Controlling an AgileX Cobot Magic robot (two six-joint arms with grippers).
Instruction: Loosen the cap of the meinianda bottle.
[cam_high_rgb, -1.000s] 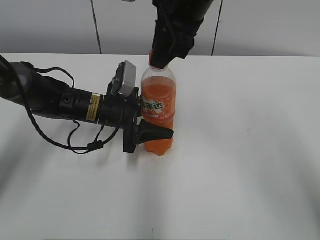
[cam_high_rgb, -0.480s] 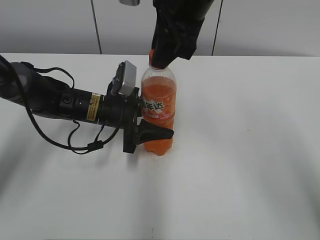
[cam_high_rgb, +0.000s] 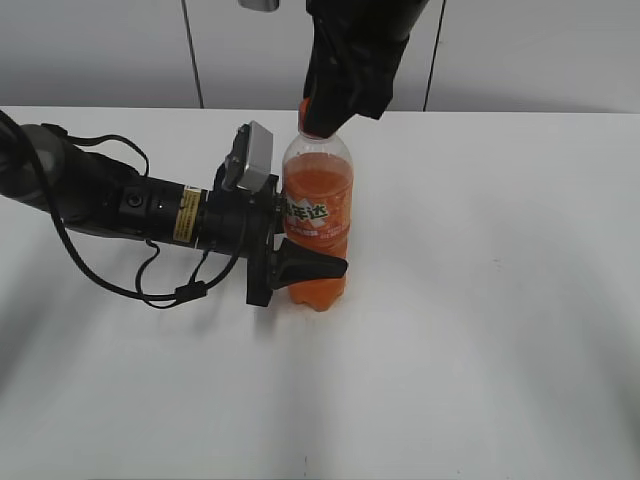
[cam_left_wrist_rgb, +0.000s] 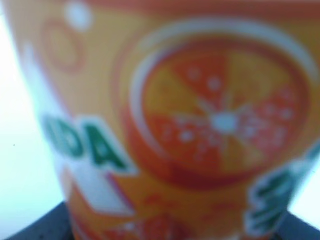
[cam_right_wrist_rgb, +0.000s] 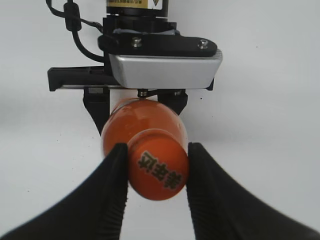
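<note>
The meinianda bottle (cam_high_rgb: 318, 215) stands upright on the white table, filled with orange drink. Its orange-green label fills the left wrist view (cam_left_wrist_rgb: 200, 115). My left gripper (cam_high_rgb: 305, 268) reaches in from the left and is shut on the bottle's lower body. My right gripper (cam_high_rgb: 318, 115) comes down from above and is shut on the orange cap (cam_right_wrist_rgb: 157, 171), with one black finger pressed on each side of it. In the exterior view only a sliver of the cap (cam_high_rgb: 302, 108) shows beside the fingers. The bottle's orange shoulder (cam_right_wrist_rgb: 131, 116) shows below the cap.
The white table (cam_high_rgb: 480, 330) spreads around the bottle. The left arm with its cables (cam_high_rgb: 120, 205) lies across the left side. The left arm's silver wrist camera (cam_right_wrist_rgb: 165, 67) sits close to the left of the bottle. A grey panelled wall (cam_high_rgb: 520, 50) runs behind the table.
My right gripper has stayed at the cap. The bottle and the left arm have not moved.
</note>
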